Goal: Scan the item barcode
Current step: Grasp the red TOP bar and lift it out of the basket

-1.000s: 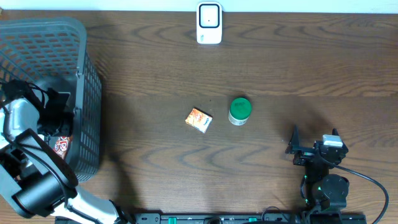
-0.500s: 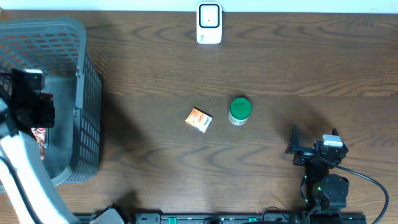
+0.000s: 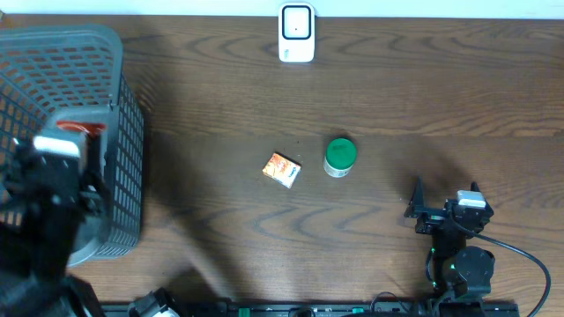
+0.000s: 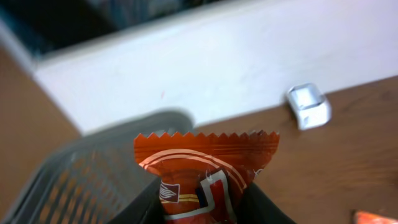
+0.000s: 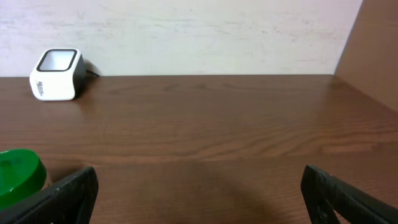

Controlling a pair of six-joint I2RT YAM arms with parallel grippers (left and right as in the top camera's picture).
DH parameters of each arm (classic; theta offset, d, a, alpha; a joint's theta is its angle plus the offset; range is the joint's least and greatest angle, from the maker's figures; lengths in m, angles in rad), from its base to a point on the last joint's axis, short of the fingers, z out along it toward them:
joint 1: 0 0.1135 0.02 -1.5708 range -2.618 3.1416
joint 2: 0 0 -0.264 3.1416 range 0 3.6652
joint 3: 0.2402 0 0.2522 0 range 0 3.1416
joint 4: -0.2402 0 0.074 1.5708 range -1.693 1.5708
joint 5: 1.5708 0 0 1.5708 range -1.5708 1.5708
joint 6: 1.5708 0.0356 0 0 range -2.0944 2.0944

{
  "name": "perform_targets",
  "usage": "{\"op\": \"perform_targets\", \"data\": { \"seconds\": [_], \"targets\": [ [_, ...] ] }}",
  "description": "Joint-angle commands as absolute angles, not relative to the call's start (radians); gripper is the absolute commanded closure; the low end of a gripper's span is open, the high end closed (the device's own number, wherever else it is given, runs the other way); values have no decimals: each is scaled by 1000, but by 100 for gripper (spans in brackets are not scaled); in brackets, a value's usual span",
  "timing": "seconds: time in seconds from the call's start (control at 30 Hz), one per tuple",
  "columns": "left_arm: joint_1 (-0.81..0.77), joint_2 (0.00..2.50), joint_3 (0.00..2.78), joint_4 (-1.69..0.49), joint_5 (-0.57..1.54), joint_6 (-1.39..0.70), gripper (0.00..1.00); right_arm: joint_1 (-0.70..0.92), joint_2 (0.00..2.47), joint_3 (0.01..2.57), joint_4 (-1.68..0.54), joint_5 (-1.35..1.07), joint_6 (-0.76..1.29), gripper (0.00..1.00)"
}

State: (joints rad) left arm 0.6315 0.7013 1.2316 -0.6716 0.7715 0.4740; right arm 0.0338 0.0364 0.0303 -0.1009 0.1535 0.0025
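My left gripper (image 4: 202, 200) is shut on an orange snack packet (image 4: 208, 158) with a zigzag top edge, held up above the grey basket (image 4: 74, 177). In the overhead view the raised left arm covers the basket's near side, and a bit of the orange packet (image 3: 91, 129) shows at its tip. The white barcode scanner (image 3: 296, 33) stands at the table's far edge, also seen as the scanner (image 4: 308, 106) to the packet's right and the scanner (image 5: 56, 74). My right gripper (image 3: 445, 201) rests open near the front right, nothing between its fingers (image 5: 71, 193).
A small orange box (image 3: 282, 169) and a green-lidded jar (image 3: 339, 157) lie mid-table; the jar (image 5: 18, 177) sits just left of my right gripper. The grey basket (image 3: 123, 97) fills the left end. A white wall runs behind the table.
My left arm has risen out of the basket with the packet and swung toward the basket's far side. The right arm has not moved.
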Motion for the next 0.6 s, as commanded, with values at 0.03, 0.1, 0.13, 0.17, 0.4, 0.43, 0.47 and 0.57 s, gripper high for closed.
{"op": "perform_targets", "data": {
  "seconds": [0.03,0.1,0.13,0.17,0.4,0.43,0.47,0.57],
  "targets": [
    [628,636,1251,-664,1138,421,67,25,34,25,-101,155,-9,1],
    [628,641,1247,-665,1245,388,67,25,34,25,-101,155,-9,1],
    [628,646,1244,-674,1303,382,67,25,34,25,-101,155,-9,1],
    [628,651,1238,-683,1348,382,67,25,34,25,-101,155,-9,1],
    [594,662,1159,-778,1423,383,61,25,34,25,-101,155,-9,1],
    [583,662,1145,-786,1423,383,61,25,34,25,-101,155,-9,1],
    [567,662,1121,-788,1422,383,61,25,34,25,-101,155,-9,1],
    [521,663,1048,-788,1421,385,61,25,34,25,-101,155,-9,1]
  ]
}}
